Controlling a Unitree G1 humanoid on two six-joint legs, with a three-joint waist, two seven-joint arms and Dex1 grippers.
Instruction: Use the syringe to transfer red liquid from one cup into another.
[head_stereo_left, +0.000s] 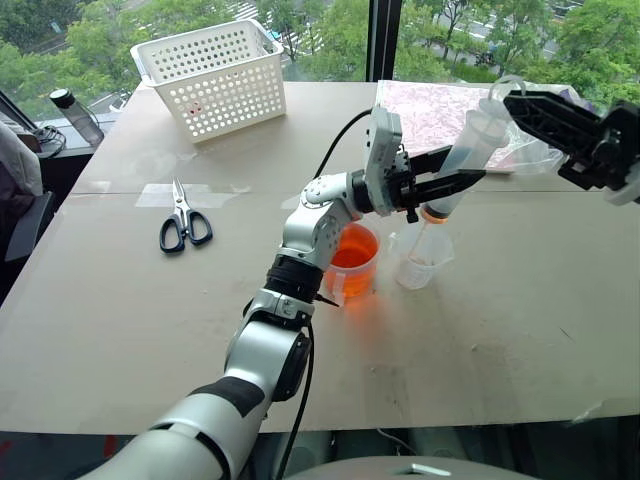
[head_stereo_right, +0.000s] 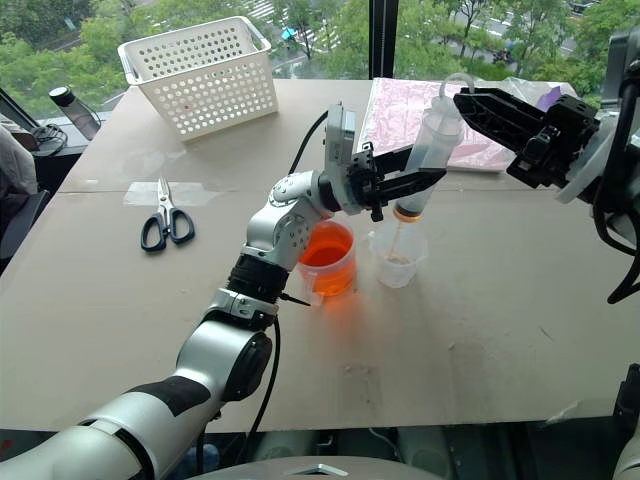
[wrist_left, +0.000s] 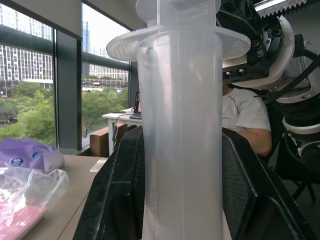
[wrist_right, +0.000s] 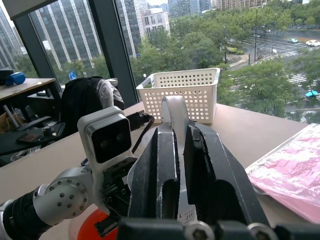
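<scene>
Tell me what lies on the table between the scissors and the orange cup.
Nothing: the table is bare between the scissors and the cup, as the left eye view shows. Only the left arm passes above near the cup.

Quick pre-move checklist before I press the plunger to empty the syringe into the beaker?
1. Left gripper clamped on syringe barrel: ok.
2. Right gripper shut on plunger top: ok.
3. Syringe tip above beaker: ok.
4. Beaker upright: ok.
5. Liquid inside barrel: cannot tell.
6. Handled cup of red liquid clear of beaker: ok.
</scene>
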